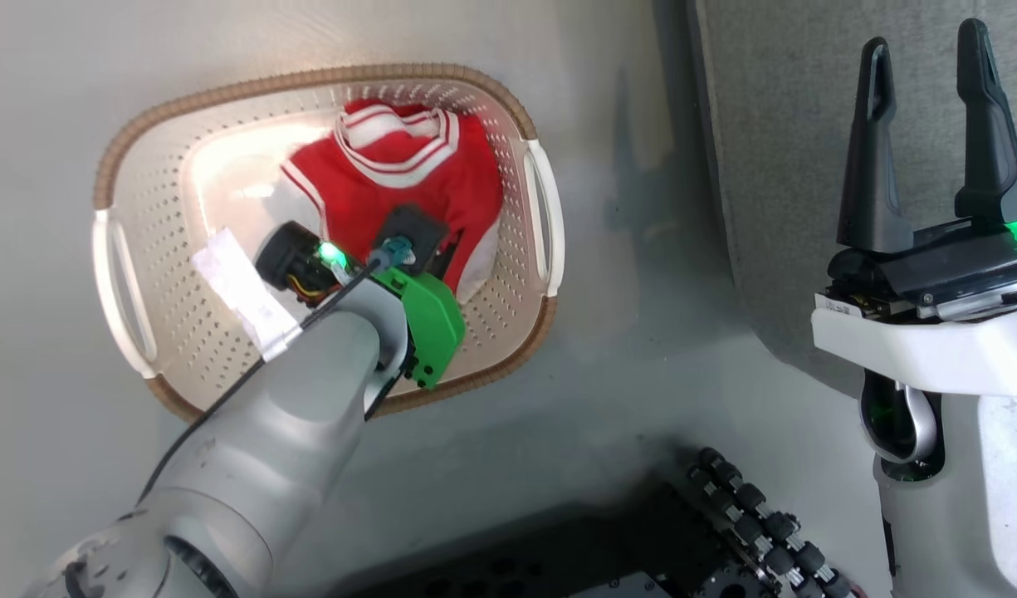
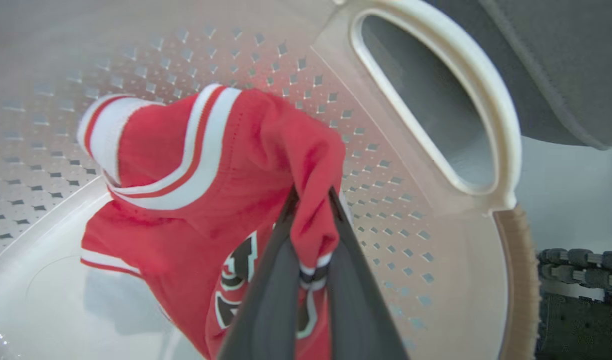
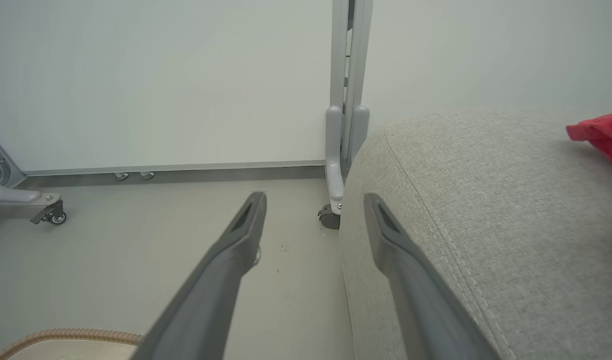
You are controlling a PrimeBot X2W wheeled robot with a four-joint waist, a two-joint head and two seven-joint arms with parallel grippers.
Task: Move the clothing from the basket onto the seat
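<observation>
While my left gripper [image 2: 311,200] sat clamped on a jersey [image 2: 196,220] fold inside the basket [image 1: 309,79], the seat [image 1: 774,124] lay off to its right; my right gripper [image 1: 925,50], fingers wide and empty, hung at the seat's edge.

Our head camera looks down on the basket [image 1: 325,76] at ten o'clock; left wrist sits close inside it; right wrist faces the wall [image 3: 161,85].
</observation>
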